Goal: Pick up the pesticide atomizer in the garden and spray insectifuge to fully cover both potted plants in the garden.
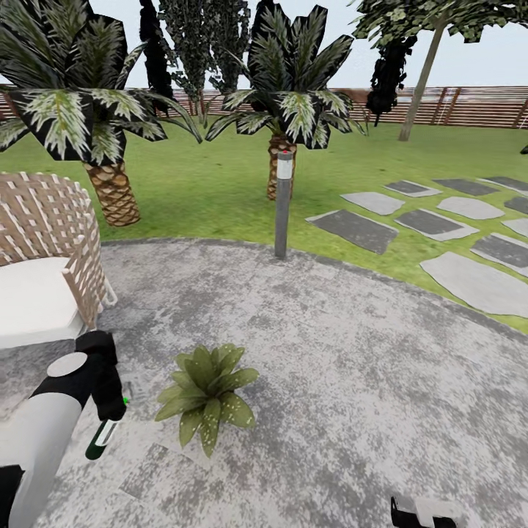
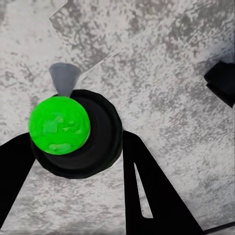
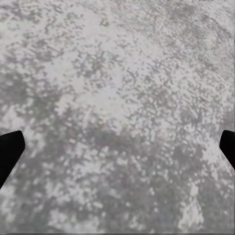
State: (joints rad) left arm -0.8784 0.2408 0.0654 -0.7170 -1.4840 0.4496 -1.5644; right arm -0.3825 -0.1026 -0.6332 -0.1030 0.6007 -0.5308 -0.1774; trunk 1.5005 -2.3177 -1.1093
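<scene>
The left pincer [image 1: 110, 411] hangs low over the round grey stone patio [image 1: 352, 352], closed on the pesticide atomizer [image 1: 103, 434]. The bottle points downward and slightly tilted, its dark green body and white label showing below the black fingers. In the left wrist view the bottle [image 2: 73, 132] appears end-on, a bright green disc ringed in black, clamped between the two dark fingers [image 2: 152, 191], with a pale grey cone beside it.

One potted plant [image 1: 207, 396], a low rosette of speckled green leaves, sits on the patio just beside the held bottle, toward the patio's near edge. Its pot is hidden under the leaves.

The right pincer [image 3: 117, 147] is spread wide; its dark fingertips [image 3: 10, 152] sit at opposite edges of the right wrist view with bare stone between them, holding nothing.

A wicker chair [image 1: 44, 257] with a white cushion stands at the patio's left edge. A grey bollard lamp [image 1: 283, 205] stands at the far edge, where the lawn [image 1: 205, 183] begins. Stepping stones [image 1: 433, 220] lie beyond.
</scene>
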